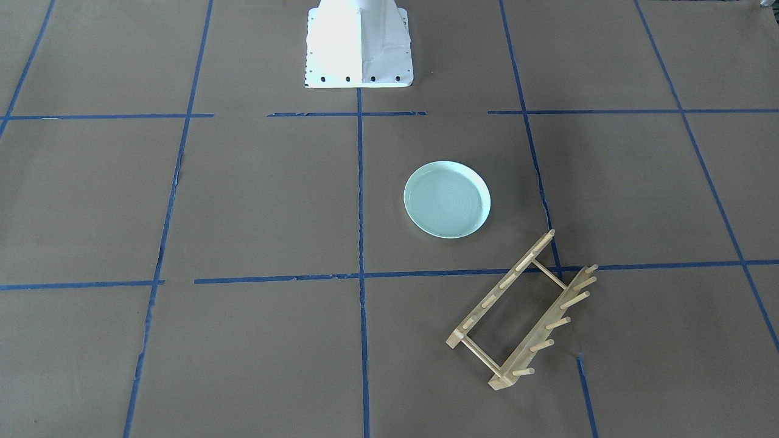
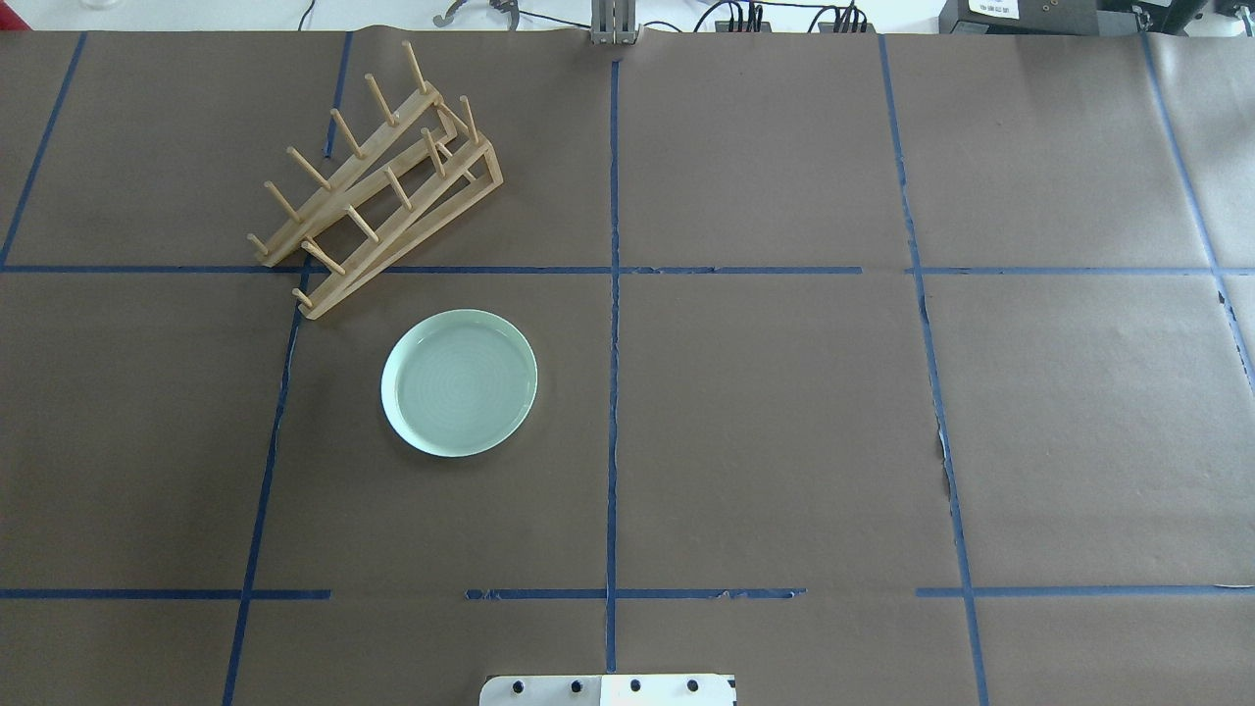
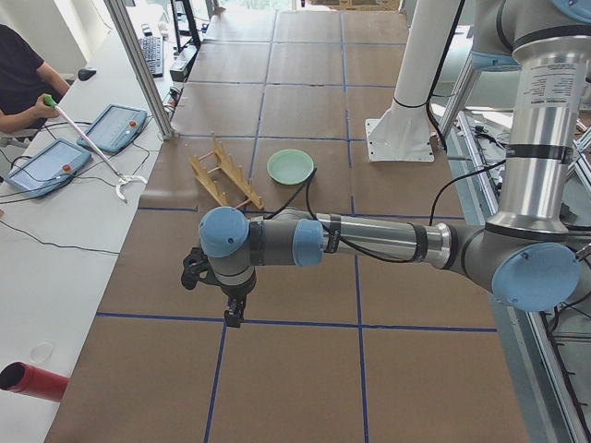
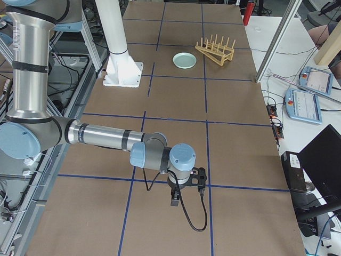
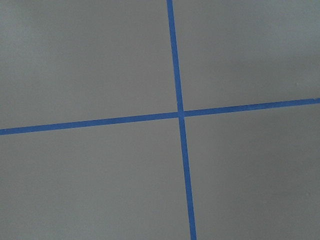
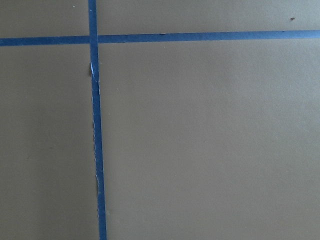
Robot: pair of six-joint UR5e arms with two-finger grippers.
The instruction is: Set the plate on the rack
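The pale mint-green plate (image 2: 459,382) lies flat on the brown paper-covered table, left of the centre tape line; it also shows in the front view (image 1: 447,199). The light-wood rack (image 2: 377,186) stands empty just beyond it, set diagonally, as the front view (image 1: 523,313) also shows. My left gripper (image 3: 235,314) shows only in the left side view, far from the plate (image 3: 290,166), pointing down at the table. My right gripper (image 4: 175,201) shows only in the right side view, far from the plate (image 4: 184,60). I cannot tell whether either is open or shut. Both wrist views show only bare paper and tape.
The white robot pedestal (image 1: 359,45) stands at the table's robot-side edge. Blue tape lines (image 2: 614,294) grid the table. An operator (image 3: 18,83) with a grabber stick sits beside teach pendants (image 3: 111,125) on the side bench. A red cylinder (image 3: 32,380) lies there too.
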